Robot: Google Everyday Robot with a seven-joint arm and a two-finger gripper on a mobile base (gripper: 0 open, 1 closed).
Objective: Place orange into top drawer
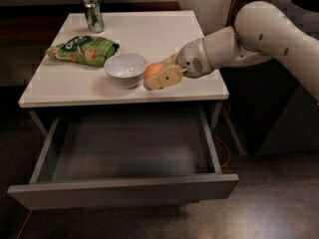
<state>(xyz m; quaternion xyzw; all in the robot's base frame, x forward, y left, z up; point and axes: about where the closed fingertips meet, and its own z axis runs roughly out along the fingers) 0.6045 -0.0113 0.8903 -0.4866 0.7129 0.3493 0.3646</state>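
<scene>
A white table fills the upper middle. Below it, the grey top drawer stands wide open. A white arm reaches in from the upper right. A green bag lies upper left. Beside the bowl, the gripper squeezes the orange above the table's front edge. A can stands behind.

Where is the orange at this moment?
In the camera view, the orange is held in the gripper near the middle, just right of the bowl, over the table front edge, above the open top drawer.
</scene>
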